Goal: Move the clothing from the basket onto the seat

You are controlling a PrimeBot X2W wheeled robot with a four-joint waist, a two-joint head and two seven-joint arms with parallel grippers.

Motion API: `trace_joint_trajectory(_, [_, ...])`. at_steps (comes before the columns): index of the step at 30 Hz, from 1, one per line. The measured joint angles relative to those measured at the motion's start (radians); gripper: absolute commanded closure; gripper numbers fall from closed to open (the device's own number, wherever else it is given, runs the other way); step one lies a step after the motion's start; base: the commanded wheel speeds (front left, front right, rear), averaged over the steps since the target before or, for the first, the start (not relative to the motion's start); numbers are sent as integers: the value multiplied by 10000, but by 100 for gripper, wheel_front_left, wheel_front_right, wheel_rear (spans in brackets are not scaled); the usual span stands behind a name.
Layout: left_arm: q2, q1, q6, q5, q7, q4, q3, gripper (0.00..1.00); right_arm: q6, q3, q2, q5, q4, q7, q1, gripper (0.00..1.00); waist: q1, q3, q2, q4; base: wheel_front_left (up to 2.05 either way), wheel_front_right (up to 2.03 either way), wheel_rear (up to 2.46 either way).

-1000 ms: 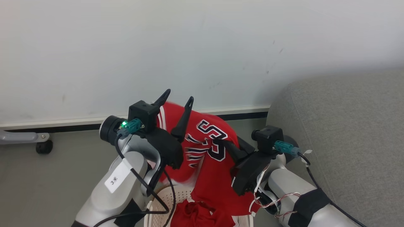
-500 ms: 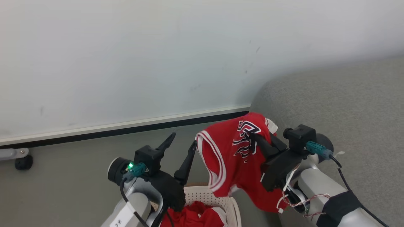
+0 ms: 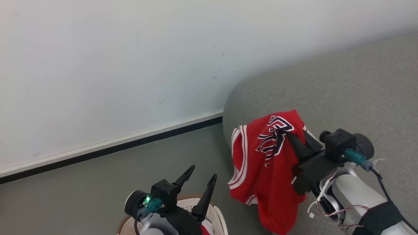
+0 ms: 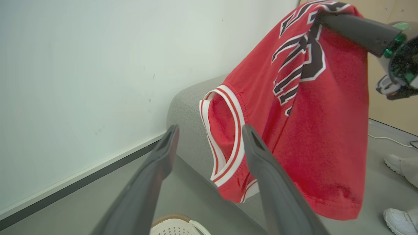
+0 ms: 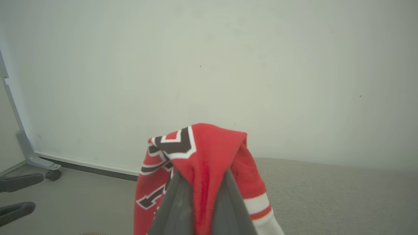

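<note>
My right gripper (image 3: 289,134) is shut on the red jersey (image 3: 267,163) with black-and-white lettering. The jersey hangs from it over the rounded left end of the grey seat (image 3: 326,91). In the right wrist view the jersey (image 5: 202,143) is draped over the shut right gripper (image 5: 202,176). My left gripper (image 3: 203,173) stands open and empty above the basket (image 3: 217,212), whose cream perforated wall shows at the bottom edge with a sliver of red clothing (image 3: 204,231) inside. Looking along the open left gripper (image 4: 210,130), I see the jersey (image 4: 310,114) hanging over the seat (image 4: 186,104) and the basket (image 4: 176,227) below.
A white wall with a dark skirting strip (image 3: 130,142) runs behind the grey floor. A wheeled stand foot (image 5: 49,169) sits at the far left by the wall. A person's white shoes (image 4: 396,163) stand on the floor beyond the seat.
The head camera has swung right. My right gripper has carried the jersey from above the basket over to the seat's end. The left gripper stays open, low by the basket.
</note>
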Motion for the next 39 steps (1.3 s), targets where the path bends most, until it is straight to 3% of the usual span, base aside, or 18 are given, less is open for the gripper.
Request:
trace_joint_trajectory(8, [-84,328,171,61,-90,-259,-119,0,-253,-451,-742,-144,-909,-2,265,100,0,-12,0,-1016,0,0,0])
trace_joint_trajectory(14, [-163,335,176,163,-92,-422,-267,0,-345,-796,-1210,-198,-1304,-2,256,100,0,166,0,-1395,0,0,0])
trace_joint_trajectory(22, [-146,212,343,359,-105,-926,-324,0,-148,-1239,-1360,-186,-1072,-2,-852,100,0,774,0,-1349,0,0,0])
trace_joint_trajectory(31, [290,-409,612,696,-52,-1381,-92,0,291,-2059,-1289,188,169,184,-3634,100,2,1830,1,-1032,0,0,0])
trace_joint_trajectory(39, [731,-821,729,955,265,-1898,-4,0,370,-2801,-1417,579,1432,401,-5317,100,2,2733,1,-641,0,0,0])
